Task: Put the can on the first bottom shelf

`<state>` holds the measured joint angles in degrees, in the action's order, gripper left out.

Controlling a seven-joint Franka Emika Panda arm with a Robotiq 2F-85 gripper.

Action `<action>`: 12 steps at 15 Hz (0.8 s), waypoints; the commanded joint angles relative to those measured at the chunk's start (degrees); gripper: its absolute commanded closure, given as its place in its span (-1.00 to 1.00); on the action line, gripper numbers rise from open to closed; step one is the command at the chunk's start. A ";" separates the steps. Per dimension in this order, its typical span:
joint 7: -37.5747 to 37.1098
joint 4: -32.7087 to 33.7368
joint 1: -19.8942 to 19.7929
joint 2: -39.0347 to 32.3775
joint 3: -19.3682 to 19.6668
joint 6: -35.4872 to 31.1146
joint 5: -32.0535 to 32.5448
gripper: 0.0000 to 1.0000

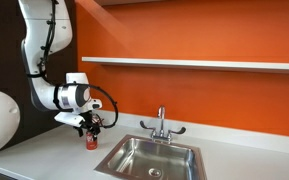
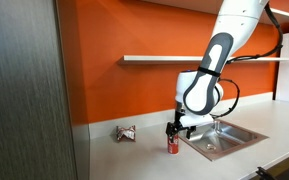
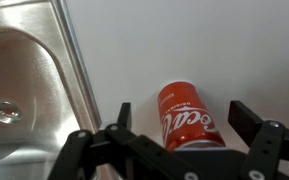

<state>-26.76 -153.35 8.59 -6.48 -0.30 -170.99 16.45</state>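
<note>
Red can, upper part hidden behind spread end effector.

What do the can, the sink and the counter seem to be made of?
The can looks like thin metal, glossy red print with white lettering. The sink looks like stainless steel: brushed grey, soft reflections. The counter is smooth matte white; laminate or stone, unclear.

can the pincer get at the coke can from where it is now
Probably yes: the pincer hovers just above the Coca-Cola can, jaws open on either side, and nothing stands between them.
</note>
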 commanded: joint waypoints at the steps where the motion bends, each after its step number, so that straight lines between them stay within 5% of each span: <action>1: -5.87 1.52 2.07 -1.21 2.63 -1.83 5.27 -1.00; 12: -17.49 4.10 7.83 -4.25 9.28 -4.78 15.89 -1.00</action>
<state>-39.47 -150.79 13.99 -8.94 6.10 -174.24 28.47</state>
